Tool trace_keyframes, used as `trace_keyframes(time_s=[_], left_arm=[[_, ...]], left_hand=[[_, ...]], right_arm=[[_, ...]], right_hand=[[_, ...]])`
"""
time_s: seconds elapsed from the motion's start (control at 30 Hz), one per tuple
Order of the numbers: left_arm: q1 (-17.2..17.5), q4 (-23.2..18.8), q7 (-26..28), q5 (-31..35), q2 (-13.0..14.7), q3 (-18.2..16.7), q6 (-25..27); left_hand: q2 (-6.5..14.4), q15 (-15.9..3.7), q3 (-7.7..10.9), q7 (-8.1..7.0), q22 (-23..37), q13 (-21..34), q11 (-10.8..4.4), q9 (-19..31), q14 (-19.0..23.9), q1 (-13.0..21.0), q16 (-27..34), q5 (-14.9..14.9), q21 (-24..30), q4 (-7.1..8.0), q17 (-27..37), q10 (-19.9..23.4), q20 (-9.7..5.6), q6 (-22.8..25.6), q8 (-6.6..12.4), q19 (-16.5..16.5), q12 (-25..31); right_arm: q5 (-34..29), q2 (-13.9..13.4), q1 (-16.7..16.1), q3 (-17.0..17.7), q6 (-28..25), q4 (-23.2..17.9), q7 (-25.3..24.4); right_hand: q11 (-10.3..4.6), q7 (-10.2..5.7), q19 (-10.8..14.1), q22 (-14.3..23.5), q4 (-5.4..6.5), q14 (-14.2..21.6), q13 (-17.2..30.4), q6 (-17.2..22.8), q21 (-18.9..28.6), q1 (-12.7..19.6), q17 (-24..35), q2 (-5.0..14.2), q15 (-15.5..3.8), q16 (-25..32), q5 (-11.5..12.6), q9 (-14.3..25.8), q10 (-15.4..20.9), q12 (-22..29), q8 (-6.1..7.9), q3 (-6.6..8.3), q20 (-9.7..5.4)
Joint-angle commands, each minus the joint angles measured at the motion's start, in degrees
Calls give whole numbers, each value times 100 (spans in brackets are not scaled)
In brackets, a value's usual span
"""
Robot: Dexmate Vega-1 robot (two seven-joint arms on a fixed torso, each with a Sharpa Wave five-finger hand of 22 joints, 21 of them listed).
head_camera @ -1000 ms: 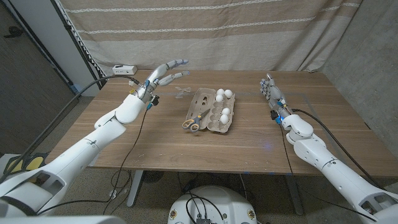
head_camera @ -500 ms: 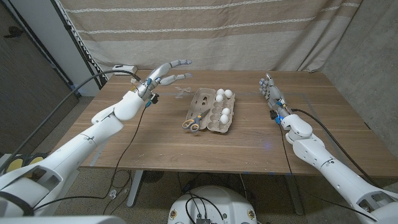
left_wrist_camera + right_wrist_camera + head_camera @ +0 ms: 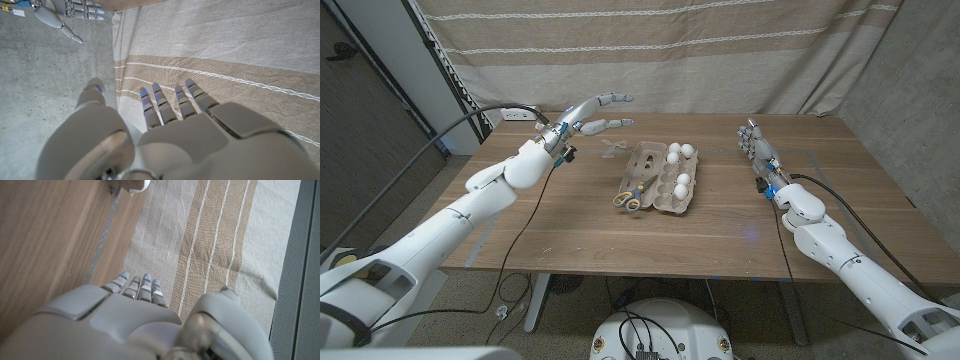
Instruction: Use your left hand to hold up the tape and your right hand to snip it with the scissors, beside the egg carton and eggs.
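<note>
My left hand point(image 3: 582, 120) hovers above the table's far left with fingers spread and nothing in it; its fingers point(image 3: 170, 102) reach toward the curtain. A clear tape piece point(image 3: 613, 149) lies on the wood below its fingers. The open egg carton point(image 3: 650, 160) sits mid-table with eggs point(image 3: 681, 152) in its right half. Scissors point(image 3: 629, 198) with yellowish handles lie on the carton's near left end. My right hand point(image 3: 758, 152) hovers edge-on above the table's right, fingers straight, holding nothing. That hand point(image 3: 135, 315) shows beside the wood, and again as the right hand point(image 3: 70, 10).
A white power strip point(image 3: 519, 114) sits at the table's far left corner, behind my left hand. A striped curtain point(image 3: 720, 50) hangs behind the table. Bare wood point(image 3: 620, 240) lies in front of the carton. A white object point(image 3: 135, 184) sits at the table edge.
My left hand and forearm have shifted a little toward the carton side. The right hand, carton, scissors and tape have not moved.
</note>
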Motion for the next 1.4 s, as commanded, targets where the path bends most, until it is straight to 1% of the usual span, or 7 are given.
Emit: trace_keyframes(time_s=[0.03,0.43,0.6,1.07,1.23,1.33,1.4], left_arm=[[-221,-77,-28,432,97,158,22],[-178,-238,30,657,191,181,120],[-249,-191,46,761,209,225,48],[-545,-25,223,1206,162,385,-34],[-624,-5,344,1452,168,467,-83],[-674,15,287,1500,158,537,-88],[-760,76,288,1644,148,618,-132]], left_hand=[[-36,-988,-19,-2,9,14,-16,24,-13,10,-12,49,-5,-14,15,-12,-547,19,21,21,-23],[-50,-993,-19,-8,10,15,-48,29,-22,16,-13,73,-5,-10,16,-27,-577,-11,9,18,-29],[-53,-993,-18,-9,10,15,-36,31,-17,19,-10,80,-4,-10,16,-16,-576,-6,11,20,-23],[-67,-993,-10,-8,13,18,-32,42,-154,36,-44,128,-22,-1,19,-48,-600,48,34,-53,-35],[-70,-995,-9,-9,13,18,-45,43,-163,39,-42,138,-21,0,19,-54,-604,49,33,-55,-37],[-72,-996,-7,-10,13,18,-47,44,-167,42,-40,144,-19,0,20,-46,-610,46,32,-55,-34],[-73,-997,-4,-10,13,19,-37,46,-174,48,-37,155,-14,1,20,-44,-657,45,31,-46,-32]], right_arm=[[20,-61,-49,40,49,-40,66],[-15,-146,-45,31,56,-51,162],[-27,-154,-22,39,111,18,203],[17,-156,94,51,114,155,318],[37,-209,97,67,32,136,318],[49,-254,71,75,-13,92,330],[57,-270,45,84,-23,63,320]], right_hand=[[-7,-10,-54,12,-41,-55,16,29,11,78,21,19,-41,4,55,26,18,45,14,-17,16],[-9,-1,-61,12,-42,-71,16,38,16,83,21,35,-51,6,54,26,19,45,14,-14,-45],[60,21,-88,11,-47,-123,15,19,12,93,21,50,1,-7,56,26,-21,30,5,-9,-73],[67,26,-124,11,-49,-156,15,-4,5,103,20,71,10,-9,56,25,-58,17,-4,-1,-76],[73,25,-126,11,-49,-157,15,-5,7,104,20,78,10,-6,56,25,-62,16,-4,1,-79],[64,23,-128,11,-49,-160,15,-7,7,105,20,82,8,-5,55,25,-69,14,-4,3,-76],[61,24,-131,11,-49,-162,15,-10,7,105,20,84,7,-4,55,25,-69,15,-5,3,-74]])
